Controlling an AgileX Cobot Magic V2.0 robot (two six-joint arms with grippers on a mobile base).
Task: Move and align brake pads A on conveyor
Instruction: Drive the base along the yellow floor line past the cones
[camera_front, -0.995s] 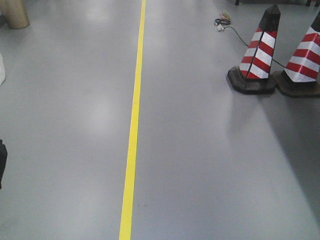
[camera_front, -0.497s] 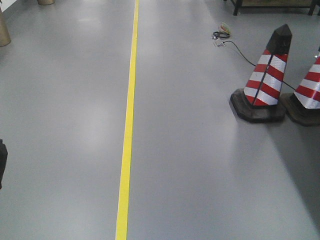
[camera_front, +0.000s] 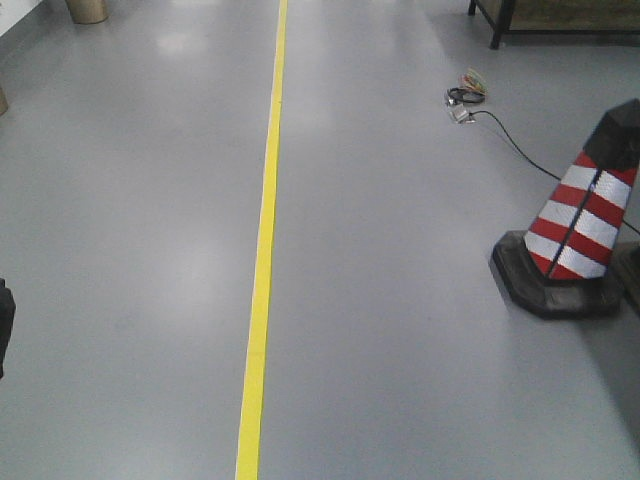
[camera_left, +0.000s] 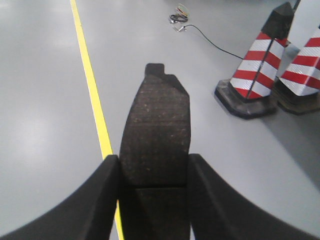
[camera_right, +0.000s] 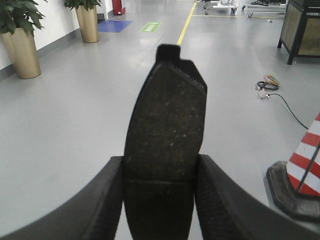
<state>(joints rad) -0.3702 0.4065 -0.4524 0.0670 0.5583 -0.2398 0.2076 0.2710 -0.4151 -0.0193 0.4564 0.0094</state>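
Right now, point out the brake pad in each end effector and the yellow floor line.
left brake pad (camera_left: 156, 130), left wrist view, middle of its rough face
right brake pad (camera_right: 167, 125), right wrist view, middle of its face
yellow floor line (camera_front: 263, 250), front view, mid-length

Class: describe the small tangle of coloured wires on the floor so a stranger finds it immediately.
Start at the yellow floor line and look right, towards the striped cone. A black cable runs back from the cone to the wire bundle, the only multicoloured clutter on the grey floor.
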